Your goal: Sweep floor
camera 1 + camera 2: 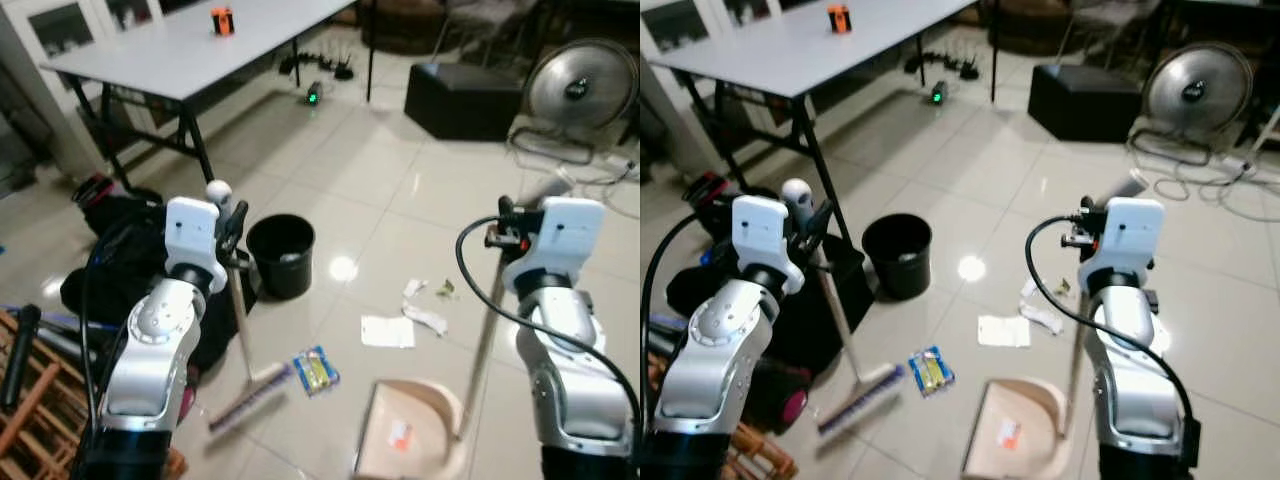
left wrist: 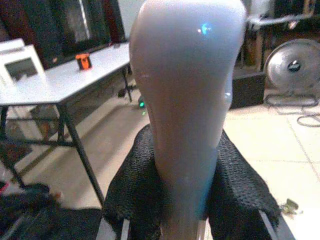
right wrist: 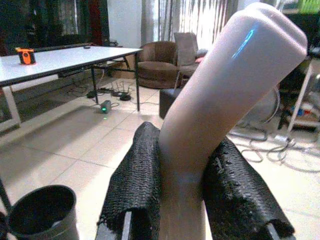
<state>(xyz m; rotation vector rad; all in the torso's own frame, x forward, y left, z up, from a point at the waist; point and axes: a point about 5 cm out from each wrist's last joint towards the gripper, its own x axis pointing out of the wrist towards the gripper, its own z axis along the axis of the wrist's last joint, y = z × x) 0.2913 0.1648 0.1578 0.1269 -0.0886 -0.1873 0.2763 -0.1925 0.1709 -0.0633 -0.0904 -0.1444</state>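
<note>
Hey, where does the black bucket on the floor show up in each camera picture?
Left eye view: black bucket left of centre, beside the broom.
Right eye view: bucket left of centre, near the table leg.
Left wrist view: I can't make it out.
Right wrist view: bucket in the bottom left corner.
Shared landmark: the orange object on the white table.

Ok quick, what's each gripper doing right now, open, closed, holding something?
Left gripper: closed on the broom handle.
Right gripper: closed on the dustpan handle.
</note>
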